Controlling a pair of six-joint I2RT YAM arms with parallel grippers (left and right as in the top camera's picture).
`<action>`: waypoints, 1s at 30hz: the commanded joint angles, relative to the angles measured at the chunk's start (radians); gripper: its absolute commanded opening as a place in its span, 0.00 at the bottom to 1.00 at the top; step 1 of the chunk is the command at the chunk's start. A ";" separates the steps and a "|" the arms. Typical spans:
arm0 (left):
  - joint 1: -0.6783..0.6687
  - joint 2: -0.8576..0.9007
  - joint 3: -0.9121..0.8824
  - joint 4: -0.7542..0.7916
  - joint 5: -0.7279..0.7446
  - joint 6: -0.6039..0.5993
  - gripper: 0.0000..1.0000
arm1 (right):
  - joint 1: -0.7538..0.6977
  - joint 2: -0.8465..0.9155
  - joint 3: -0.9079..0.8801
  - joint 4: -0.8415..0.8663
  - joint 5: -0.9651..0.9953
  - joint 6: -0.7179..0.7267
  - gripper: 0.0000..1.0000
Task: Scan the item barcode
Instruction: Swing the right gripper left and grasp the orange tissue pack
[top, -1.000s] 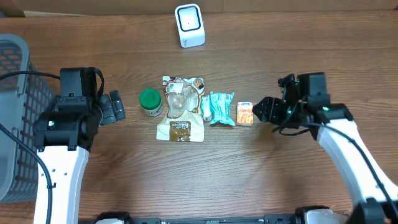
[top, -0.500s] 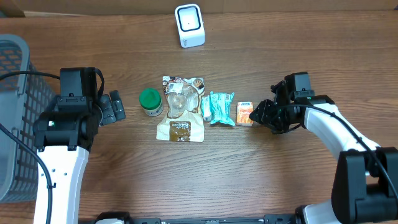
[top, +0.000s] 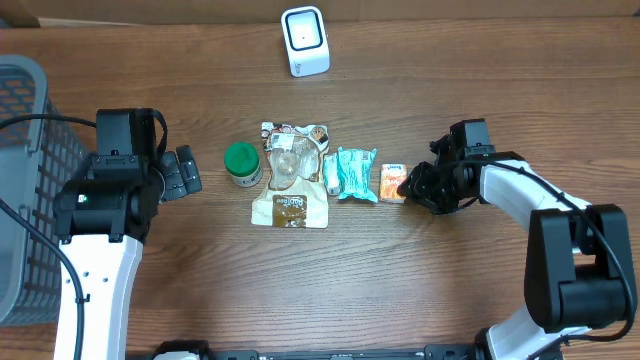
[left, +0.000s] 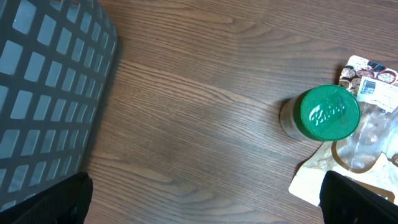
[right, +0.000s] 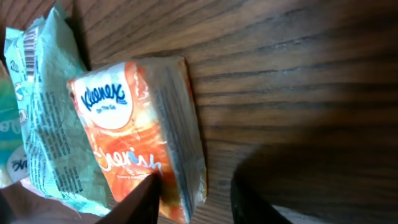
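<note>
From overhead, a white box-shaped barcode scanner (top: 305, 40) stands at the top centre of the brown wooden bench (top: 400, 290), and a grey plastic lattice basket (top: 22, 190) fills the left edge. Mid-frame lies a row: a green-lidded jar (top: 242, 163), a clear snack pouch (top: 289, 178), a teal tissue packet (top: 355, 173) and, at its right end, a small orange Kleenex tissue pack (top: 393, 183). The left tool (top: 185, 172) hovers left of the jar, apart from it; the right tool (top: 412, 186) is at the orange pack's right side. In the left wrist view, dark fingers (left: 53, 200) sit in both lower corners, spread wide with nothing between them; the jar is at right. In the right wrist view, the orange pack lies flat on the bench touching the teal packet, and the right tool's fingers (right: 144, 198) stand partly open astride its lower right corner, a gap showing beside the pack, not clamped.
</note>
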 joint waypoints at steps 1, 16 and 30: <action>0.004 0.004 0.002 0.001 -0.013 0.019 1.00 | -0.001 0.025 0.010 0.007 0.008 0.000 0.31; 0.004 0.004 0.002 0.001 -0.013 0.019 1.00 | 0.004 0.026 -0.077 0.114 0.014 0.014 0.24; 0.004 0.004 0.002 0.001 -0.013 0.019 1.00 | -0.021 -0.013 -0.076 0.088 -0.283 -0.045 0.04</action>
